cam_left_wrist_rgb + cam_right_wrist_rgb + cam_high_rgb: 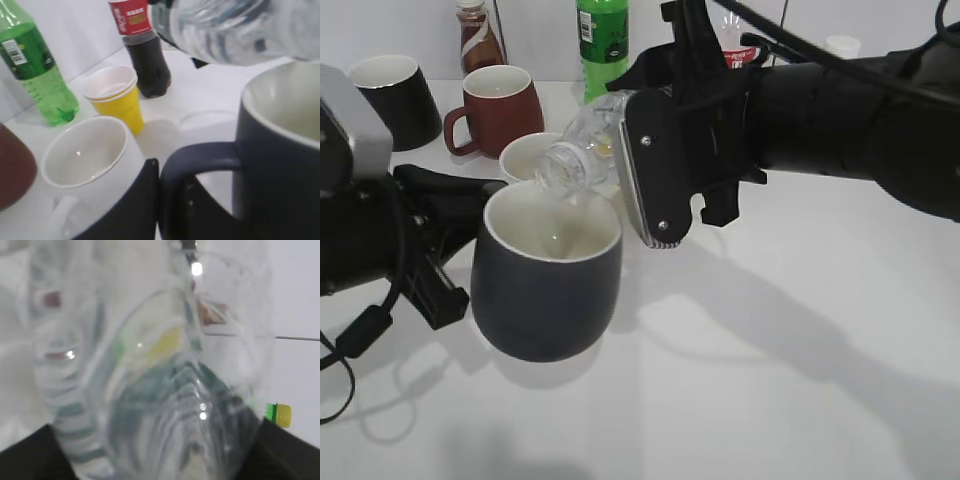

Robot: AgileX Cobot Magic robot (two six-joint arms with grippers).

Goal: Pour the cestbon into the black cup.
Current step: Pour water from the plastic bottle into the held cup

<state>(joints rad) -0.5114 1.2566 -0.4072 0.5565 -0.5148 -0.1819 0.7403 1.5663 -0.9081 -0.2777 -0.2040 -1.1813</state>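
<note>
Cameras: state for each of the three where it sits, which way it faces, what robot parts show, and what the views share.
Exterior: in front of the table, slanting down at the black cup under the tilted cestbon; both arms show, right gripper holding the bottle.
Left wrist: low beside the cup handle, facing the green bottle and cola bottle; a dark gripper finger shows.
Right wrist: pressed against the cestbon, which fills it; dark gripper parts at the bottom corners.
Shared: the cestbon appears in all three.

- The right gripper [620,150] clamps the cestbon [582,150], tilted with its mouth down toward 8 o'clock over the black cup [546,275].
- The left gripper [460,215] sits at the cup's 9 o'clock.
- A reddish-brown mug [498,108] stands at its 11 o'clock.
</note>
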